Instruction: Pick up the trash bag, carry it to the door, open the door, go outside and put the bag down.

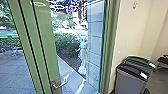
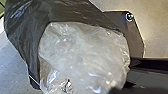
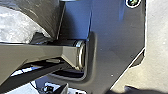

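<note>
- Left gripper and right gripper: I can't tell whether either is apart, together or clamped on anything, so I won't count on a hold.
- The trash bag [image 2: 22, 30] is close to my left wrist camera, black film around a crumpled bulge of clear plastic [image 2: 85, 50], with part of the base plate [image 2: 125, 27] behind it.
- I'd expect it to handle soft and fairly light, though its contents could shift. The film looks slick and might tear on an edge – I'd want a bunched fold near the top, not one thin layer.
- The right wrist view gives me a side of the bag beside the robot's jointed bar [image 3: 37, 52] – a snag risk, to my mind.
- For the way out I rely on the head view: green-framed door [image 1: 46, 45], lever handle [image 1: 60, 85], paving [image 1: 12, 70] and hedge [image 1: 65, 45] beyond. Whether the door is open or shut I can't tell; the glass makes that uncertain.
- Right of the frame stand a grey bin [image 1: 128, 81] and a green-topped bin [image 1: 140, 60], close together.
</note>
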